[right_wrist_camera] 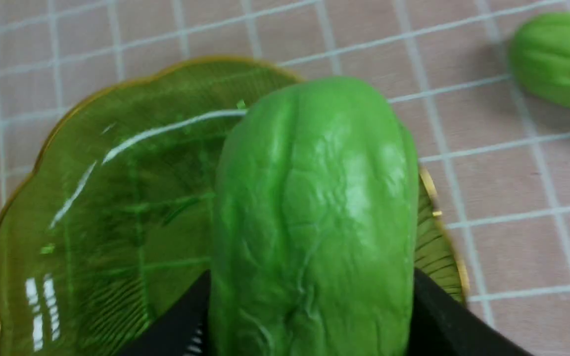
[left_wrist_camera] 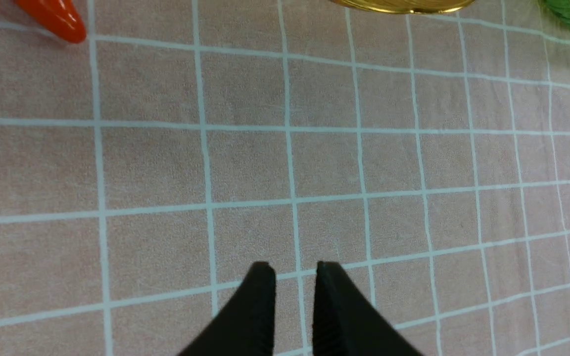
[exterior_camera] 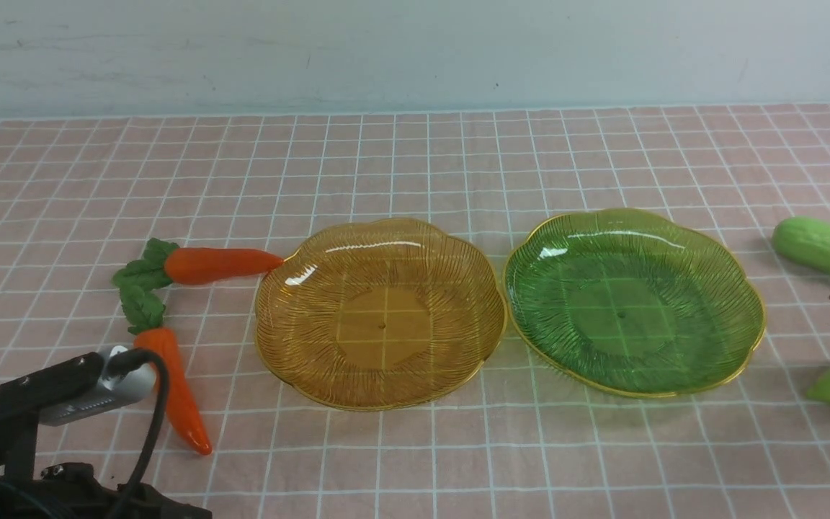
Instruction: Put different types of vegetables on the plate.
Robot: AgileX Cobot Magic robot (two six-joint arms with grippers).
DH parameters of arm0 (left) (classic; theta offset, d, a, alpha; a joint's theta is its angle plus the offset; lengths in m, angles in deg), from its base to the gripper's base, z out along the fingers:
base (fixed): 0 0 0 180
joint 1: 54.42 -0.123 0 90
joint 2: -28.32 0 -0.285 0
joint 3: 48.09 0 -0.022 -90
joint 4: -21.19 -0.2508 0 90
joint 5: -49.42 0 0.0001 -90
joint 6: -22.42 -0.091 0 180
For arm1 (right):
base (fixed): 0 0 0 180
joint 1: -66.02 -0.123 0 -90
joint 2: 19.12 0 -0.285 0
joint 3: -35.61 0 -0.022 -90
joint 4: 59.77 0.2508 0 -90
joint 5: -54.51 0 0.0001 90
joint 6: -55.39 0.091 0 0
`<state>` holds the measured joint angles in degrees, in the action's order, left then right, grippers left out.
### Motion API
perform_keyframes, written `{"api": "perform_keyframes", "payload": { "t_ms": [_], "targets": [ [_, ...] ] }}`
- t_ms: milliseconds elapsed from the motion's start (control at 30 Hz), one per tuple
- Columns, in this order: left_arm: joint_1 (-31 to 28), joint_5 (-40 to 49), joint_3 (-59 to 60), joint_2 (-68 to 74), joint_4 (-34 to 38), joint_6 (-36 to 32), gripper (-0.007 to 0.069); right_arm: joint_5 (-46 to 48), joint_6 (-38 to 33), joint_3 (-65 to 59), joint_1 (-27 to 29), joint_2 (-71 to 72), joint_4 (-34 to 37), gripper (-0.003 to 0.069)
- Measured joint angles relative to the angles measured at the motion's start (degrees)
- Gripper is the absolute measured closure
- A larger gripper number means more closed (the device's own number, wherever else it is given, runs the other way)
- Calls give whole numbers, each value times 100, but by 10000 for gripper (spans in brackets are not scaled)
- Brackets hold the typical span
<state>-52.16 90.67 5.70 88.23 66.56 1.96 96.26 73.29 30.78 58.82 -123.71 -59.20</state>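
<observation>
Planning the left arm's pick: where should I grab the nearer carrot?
Take the nearer carrot across its thick orange middle, probably from above, jaws spanning its width. It lies flat, tip toward the robot; the tip tapers thin and leaves crowd the other carrot.

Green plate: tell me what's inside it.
Front view shows the green plate holding nothing; only the checked cloth shows through it. In the right wrist view the gourd in the right tool hides part of its rim.
</observation>
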Motion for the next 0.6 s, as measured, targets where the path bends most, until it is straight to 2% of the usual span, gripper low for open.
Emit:
{"api": "perform_keyframes", "payload": {
  "t_ms": [67,167,200,333,400,500,600],
  "targets": [
    [0,-14,0,0,0,0,519,-1,-275,0,-260,-213,28,270],
    [0,-31,0,0,6,0,519,-6,-330,20,-403,-608,-56,268],
    [0,-31,0,0,6,0,519,-6,-330,46,-403,-725,-56,248],
    [0,-36,0,0,6,0,519,-6,-330,209,-403,-909,-217,78],
    [0,-36,0,0,12,0,519,102,-321,431,-397,-921,-543,4],
    [0,-36,0,0,12,-5,519,452,60,945,-248,-1032,-1016,-27],
    [0,-36,0,0,12,-5,519,739,1176,1442,257,-1290,-1235,-31]
  ]
}}
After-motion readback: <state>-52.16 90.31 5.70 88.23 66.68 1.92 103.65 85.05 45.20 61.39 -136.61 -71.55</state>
